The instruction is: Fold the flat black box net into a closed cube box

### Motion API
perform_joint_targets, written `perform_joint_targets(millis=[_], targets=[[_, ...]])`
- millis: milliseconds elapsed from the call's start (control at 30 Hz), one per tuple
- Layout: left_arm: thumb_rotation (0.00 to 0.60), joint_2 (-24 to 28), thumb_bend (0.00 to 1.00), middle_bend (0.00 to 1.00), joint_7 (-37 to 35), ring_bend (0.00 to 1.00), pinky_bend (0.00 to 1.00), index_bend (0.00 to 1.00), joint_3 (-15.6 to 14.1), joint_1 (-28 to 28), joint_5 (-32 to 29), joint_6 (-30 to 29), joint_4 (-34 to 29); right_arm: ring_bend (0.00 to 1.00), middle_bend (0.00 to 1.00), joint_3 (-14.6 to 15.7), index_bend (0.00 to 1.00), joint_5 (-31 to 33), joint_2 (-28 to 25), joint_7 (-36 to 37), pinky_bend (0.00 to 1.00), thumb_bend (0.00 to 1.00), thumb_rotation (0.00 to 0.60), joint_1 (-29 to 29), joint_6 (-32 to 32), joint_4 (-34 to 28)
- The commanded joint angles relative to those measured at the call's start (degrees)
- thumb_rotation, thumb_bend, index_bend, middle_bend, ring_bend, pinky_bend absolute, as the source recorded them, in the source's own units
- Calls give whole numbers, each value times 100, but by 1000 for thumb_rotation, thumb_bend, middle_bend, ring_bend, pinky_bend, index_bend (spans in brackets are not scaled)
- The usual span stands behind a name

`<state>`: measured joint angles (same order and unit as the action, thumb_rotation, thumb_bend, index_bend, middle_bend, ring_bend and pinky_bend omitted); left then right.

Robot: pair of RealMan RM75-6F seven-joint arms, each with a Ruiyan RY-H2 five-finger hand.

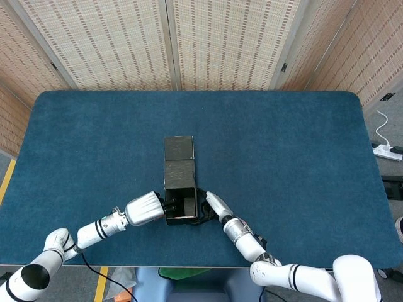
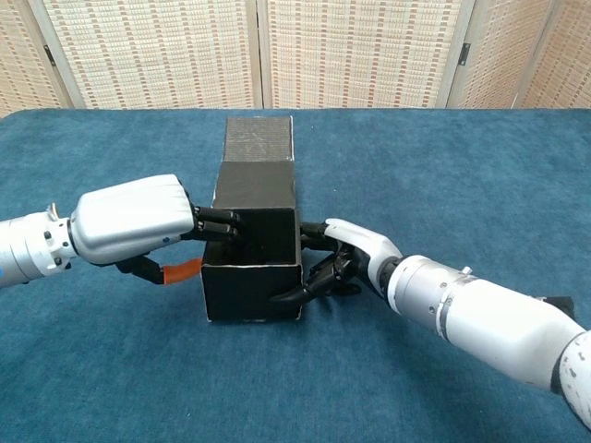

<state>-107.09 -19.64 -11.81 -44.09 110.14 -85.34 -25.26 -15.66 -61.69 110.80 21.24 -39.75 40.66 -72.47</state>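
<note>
The half-formed black box (image 2: 251, 277) sat near the front edge of the tabletop (image 2: 443, 157), a little left of its middle; its near wall stood upright and its side walls were raised, with the top open in the chest view; the left hand (image 2: 138, 221) grasped the box's left wall, dark fingers (image 2: 217, 224) hooked over the rim and down inside, an orange-tipped finger against the outside; the right hand (image 2: 346, 258) pressed the right wall from outside, its black fingers (image 2: 305, 286) spread along the lower corner, so it was bracing the box, not clenched round anything.

To do this step well, I judged both hands should squeeze the side walls square and level, keeping the base flat on the tabletop, so that the far panels could swing up and over without the walls springing outward; the left fingers would need to clear the cavity before the lid closed.

The card looked thin, stiff and matte, creased into crisp rectangular panels; beyond the formed part, two more panels (image 1: 179, 157) stood raised off the tabletop from the back wall's rim toward the far edge, the farthest one greyer under the light; the tabletop was covered in blue, short-piled cloth.
</note>
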Motion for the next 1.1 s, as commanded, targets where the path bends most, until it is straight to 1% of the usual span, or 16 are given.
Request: perform_joint_targets(millis=[33, 133, 233, 300, 367, 467, 600, 700, 767, 833, 967, 1100], targets=[[600, 121, 343, 418, 209, 848, 871, 430, -49, -44, -26, 197, -248, 782, 623, 14, 576, -43, 9, 23, 1000, 319, 600, 20, 13, -3], [600, 222, 343, 447, 378, 847, 873, 458, -56, -67, -47, 287, -496, 782, 623, 33, 576, -104, 8, 53, 1000, 319, 600, 49, 32, -28], [600, 277, 343, 499, 527, 847, 874, 506, -53, -73, -55, 299, -638, 782, 623, 55, 576, -155, 3, 83, 1000, 319, 600, 77, 46, -61], [600, 289, 343, 551, 545, 847, 873, 556, -51, -65, -74, 323, -701, 782, 623, 60, 575, -177, -1, 103, 1000, 319, 600, 93, 51, -84], [600, 293, 344, 585, 568, 847, 872, 590, -56, -57, -91, 371, -730, 782, 623, 57, 576, -189, -1, 115, 1000, 320, 600, 104, 61, -98], [600, 276, 344, 613, 608, 848, 869, 614, -49, -39, -113, 391, -749, 782, 623, 45, 576, -200, 4, 132, 1000, 319, 600, 119, 77, -117], [600, 230, 345, 684, 547, 854, 870, 678, -36, -6, -118, 276, -709, 782, 623, 4, 576, -202, 14, 155, 1000, 319, 600, 121, 93, -152], [600, 183, 344, 695, 467, 857, 870, 685, -11, 33, -132, 145, -630, 782, 623, -36, 576, -201, 20, 162, 1000, 319, 600, 122, 124, -159], [600, 160, 344, 677, 425, 857, 870, 667, 10, 61, -159, 95, -578, 782, 623, -63, 576, -196, 23, 153, 1000, 319, 600, 117, 143, -147], [600, 152, 344, 634, 413, 858, 870, 621, 32, 84, -191, 79, -557, 782, 623, -87, 575, -197, 26, 138, 1000, 320, 600, 108, 163, -139], [600, 191, 343, 450, 414, 853, 874, 413, 105, 117, -289, 84, -650, 782, 622, -123, 576, -217, 66, 70, 1000, 319, 600, 80, 233, -92], [600, 301, 342, 358, 490, 839, 875, 298, 171, 154, -355, 20, -821, 782, 615, -181, 576, -175, 131, 30, 1000, 319, 600, 49, 272, 25]])
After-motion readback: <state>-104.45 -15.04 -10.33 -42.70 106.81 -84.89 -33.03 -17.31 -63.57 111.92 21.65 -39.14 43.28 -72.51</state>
